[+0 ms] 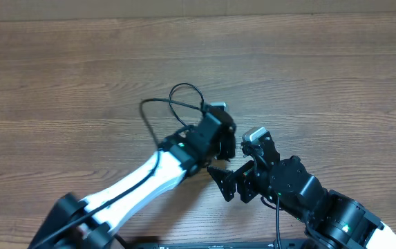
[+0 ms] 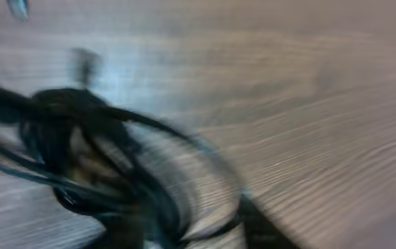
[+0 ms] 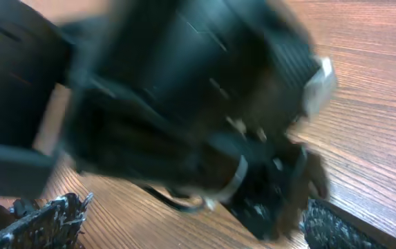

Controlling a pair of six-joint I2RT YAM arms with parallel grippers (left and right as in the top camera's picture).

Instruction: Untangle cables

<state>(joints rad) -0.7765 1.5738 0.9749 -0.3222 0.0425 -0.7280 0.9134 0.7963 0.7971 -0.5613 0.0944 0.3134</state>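
Above the table (image 1: 322,62), overhead view: the cables (image 1: 184,91) lay as a thin black loop and a strand on the far side of the left gripper (image 1: 215,135), running in toward it. Whether they were pinched there could not be told. Risk: the right gripper (image 1: 223,184) sat just on the near side of the left gripper, almost touching it. With so little room, any swing could knock the two together.

Left wrist view: heavily smeared. The cables (image 2: 108,159) showed as dark strands bunched close under the left gripper. Its own fingers could not be made out, so apart or together could not be told. Risk: if the bunch dropped in one lump, the knot would be no looser.

Right wrist view: the fingers (image 3: 42,218) stood wide apart, with nothing visibly gripped. The left gripper's blurred body filled the frame just ahead. Risk: closing there would catch the left gripper, not a cable.
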